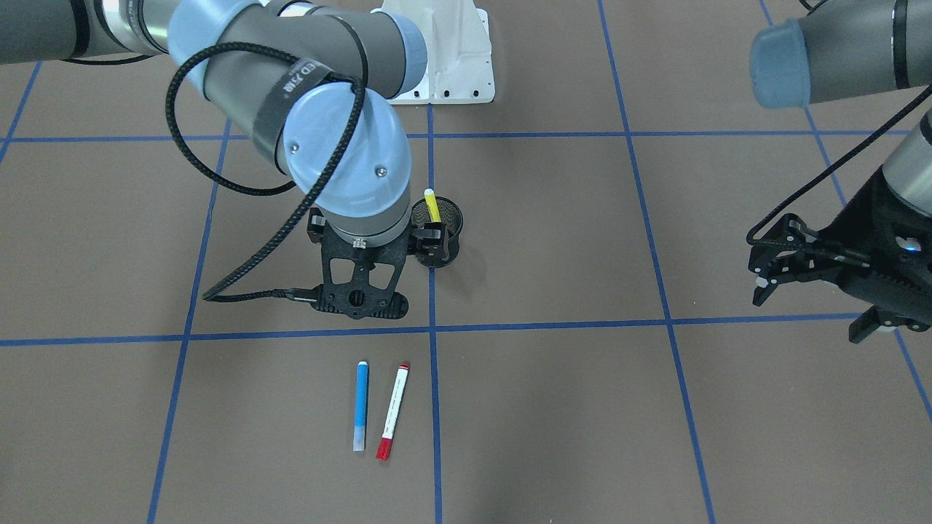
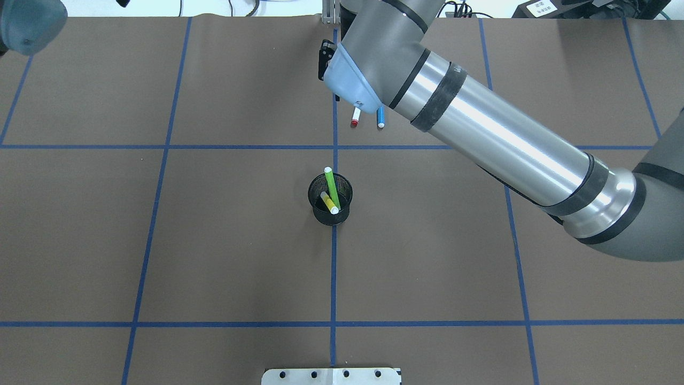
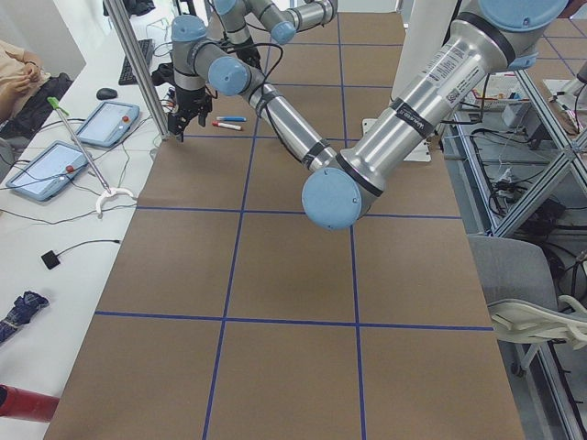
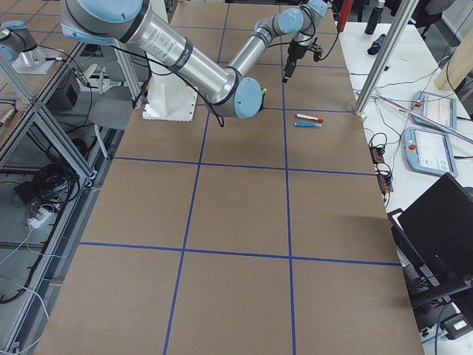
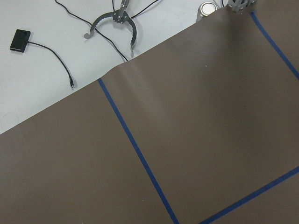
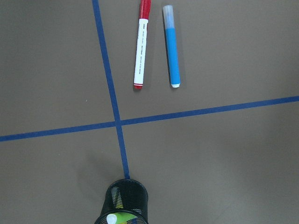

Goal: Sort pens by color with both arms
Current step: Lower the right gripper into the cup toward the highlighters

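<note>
Reading the front-facing view from its left, I come first to the right arm, reaching out over the middle of the table. The right gripper hangs under its own wrist with black finger parts showing on either side. I read that as spread wide with nothing in it.

Below it, toward the operators' edge, the blue pen and the red-ended pen lie flat. They are just beside each other and nearly parallel.

Next is the mesh cup at the table's centre. It holds the yellow pen and, in the overhead view, the green pen leaning against the rim.

The left gripper hovers well away toward the table's left end, jaws apart and empty.

My worries are these:
- **Cup:** the right fingers are well above and away from it. A careless descent or swing could clip the rim and tip it, spilling both pens.
- **Flat pens:** wide jaws coming down could catch both or roll the neighbour away.
- **Arms:** if I bring the left arm in toward the centre, the two wrists may crowd each other.
</note>
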Available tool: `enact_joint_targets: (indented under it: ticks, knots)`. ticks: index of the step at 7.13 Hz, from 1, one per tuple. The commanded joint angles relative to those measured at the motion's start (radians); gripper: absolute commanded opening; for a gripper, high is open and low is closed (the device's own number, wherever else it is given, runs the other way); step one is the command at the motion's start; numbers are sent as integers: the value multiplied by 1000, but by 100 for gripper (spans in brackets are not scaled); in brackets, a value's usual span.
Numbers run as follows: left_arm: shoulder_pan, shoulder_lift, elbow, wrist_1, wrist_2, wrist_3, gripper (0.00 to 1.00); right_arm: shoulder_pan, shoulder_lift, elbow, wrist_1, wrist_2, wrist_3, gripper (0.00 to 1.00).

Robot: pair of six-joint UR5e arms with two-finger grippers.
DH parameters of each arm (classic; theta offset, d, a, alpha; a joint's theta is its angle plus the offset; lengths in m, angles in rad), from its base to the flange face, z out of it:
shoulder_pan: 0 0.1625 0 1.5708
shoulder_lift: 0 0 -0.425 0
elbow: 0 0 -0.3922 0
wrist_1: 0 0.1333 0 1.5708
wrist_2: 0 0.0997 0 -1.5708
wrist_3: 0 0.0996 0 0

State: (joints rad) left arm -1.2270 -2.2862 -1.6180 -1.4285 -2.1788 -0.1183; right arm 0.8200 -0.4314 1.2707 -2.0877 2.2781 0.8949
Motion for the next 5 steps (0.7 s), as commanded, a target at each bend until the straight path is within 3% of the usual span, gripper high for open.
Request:
enact_joint_targets:
  ticks: [1,4,5]
  knots:
    - [-17,13,0,-1,-24,25,100,-80,8,-17,-15,-14,7,100]
    - [-23,19,0,-3,-32,49,100,-157,20,-34,11,-84,38,99]
    - [-25,19,0,-3,-32,49,100,-174,20,-81,111,-127,79,97]
